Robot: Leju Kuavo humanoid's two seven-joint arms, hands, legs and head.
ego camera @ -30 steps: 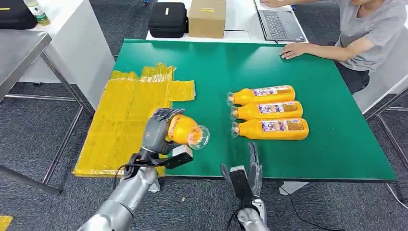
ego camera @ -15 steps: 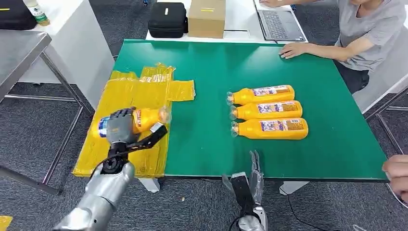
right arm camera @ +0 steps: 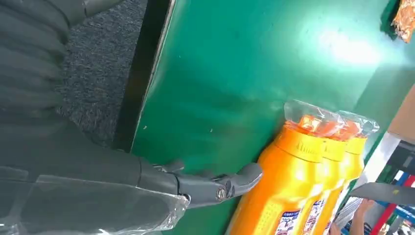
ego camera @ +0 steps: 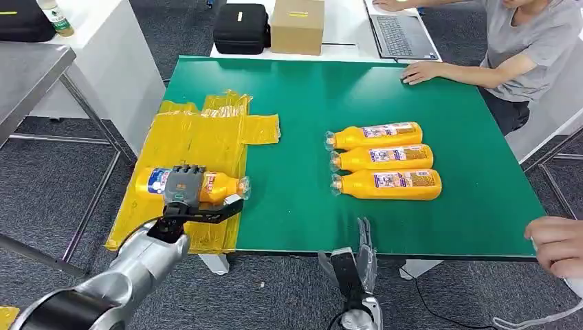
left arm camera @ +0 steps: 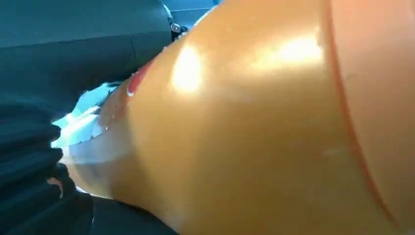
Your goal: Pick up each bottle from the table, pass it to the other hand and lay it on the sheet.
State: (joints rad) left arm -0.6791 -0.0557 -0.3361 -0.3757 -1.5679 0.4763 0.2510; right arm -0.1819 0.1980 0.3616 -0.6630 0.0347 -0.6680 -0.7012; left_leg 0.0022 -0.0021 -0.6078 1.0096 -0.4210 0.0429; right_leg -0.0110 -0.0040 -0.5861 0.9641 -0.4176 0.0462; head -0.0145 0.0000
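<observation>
My left hand (ego camera: 184, 187) grips an orange bottle (ego camera: 218, 186) around its middle, holding it flat across the yellow sheet (ego camera: 187, 148) near the table's front left. Its orange side (left arm camera: 254, 122) looms close in the left wrist view. Three more orange bottles lie side by side on the green table (ego camera: 309, 96): the far one (ego camera: 375, 135), the middle one (ego camera: 382, 157) and the near one (ego camera: 388, 183), caps pointing left. They also show as a row (right arm camera: 288, 186) in the right wrist view. My right hand (ego camera: 349, 265) hangs open just below the table's front edge, holding nothing.
A person sits at the far right with a hand (ego camera: 418, 71) resting on the table; another person's hand (ego camera: 560, 245) reaches in at the right edge. A black case (ego camera: 239, 27), a cardboard box (ego camera: 297, 25) and a laptop (ego camera: 400, 34) stand behind the table.
My left hand has swung the bottle left from the yellow sheet's right edge and lowered it flat across the sheet. A person's hand has come in at the right edge. My right hand stayed put.
</observation>
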